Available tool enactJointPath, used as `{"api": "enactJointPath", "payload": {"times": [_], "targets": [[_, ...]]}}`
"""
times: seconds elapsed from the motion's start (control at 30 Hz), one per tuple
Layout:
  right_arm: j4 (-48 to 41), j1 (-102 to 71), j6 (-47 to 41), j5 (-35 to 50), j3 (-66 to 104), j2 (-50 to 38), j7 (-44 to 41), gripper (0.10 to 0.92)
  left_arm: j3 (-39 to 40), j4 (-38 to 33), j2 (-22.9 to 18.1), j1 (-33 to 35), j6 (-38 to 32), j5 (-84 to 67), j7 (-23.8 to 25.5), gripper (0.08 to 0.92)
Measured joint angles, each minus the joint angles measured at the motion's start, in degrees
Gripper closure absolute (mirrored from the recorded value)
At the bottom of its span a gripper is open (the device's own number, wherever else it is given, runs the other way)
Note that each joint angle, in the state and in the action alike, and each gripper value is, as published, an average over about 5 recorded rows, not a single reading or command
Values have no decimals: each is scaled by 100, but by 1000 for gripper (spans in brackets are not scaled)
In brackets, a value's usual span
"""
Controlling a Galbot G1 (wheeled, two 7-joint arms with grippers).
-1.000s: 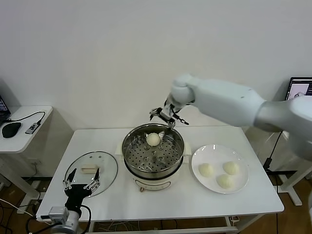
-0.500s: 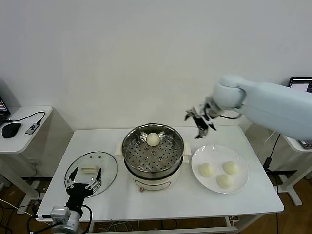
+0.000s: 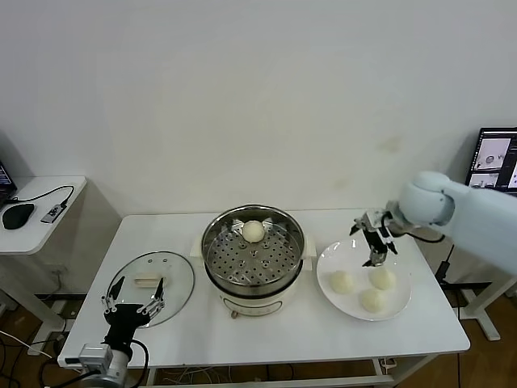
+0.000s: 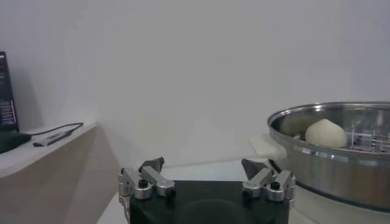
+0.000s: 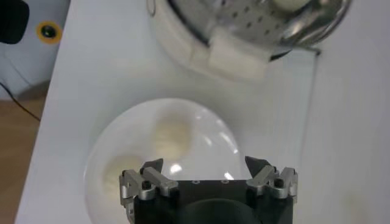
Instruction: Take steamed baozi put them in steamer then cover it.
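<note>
The steamer (image 3: 254, 257) stands mid-table with one steamed baozi (image 3: 254, 231) on its perforated floor, toward the back. Three more baozi (image 3: 342, 281) (image 3: 382, 278) (image 3: 372, 300) lie on the white plate (image 3: 335, 257) to its right. My right gripper (image 3: 373, 242) hangs open and empty over the plate's back part, above the buns; the right wrist view shows two baozi (image 5: 172, 135) (image 5: 119, 173) below its jaws. The cover (image 3: 151, 275) lies flat on the table left of the steamer. My left gripper (image 3: 133, 295) waits open at the cover's front edge.
A side table (image 3: 40, 202) with a mouse and cables stands to the far left. A monitor (image 3: 493, 158) is at the far right. From the left wrist, the steamer (image 4: 341, 152) and its bun (image 4: 326, 133) show off to one side.
My right arm has swung from the steamer's back rim to the right and down over the plate, open and empty. The left gripper has stayed by the cover.
</note>
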Motion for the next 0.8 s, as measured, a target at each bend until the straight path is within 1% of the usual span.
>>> {"api": "enactJointPath", "payload": {"times": [0.37,0.8], "targets": [[-647,-974,44,-391,596,501,-19,203,-89,25,-30,24,-8,21,8,177],[-1221,-1621,87,-796,972,1045,43,203,-63,43,-100,7,-68,37,7,177]]}}
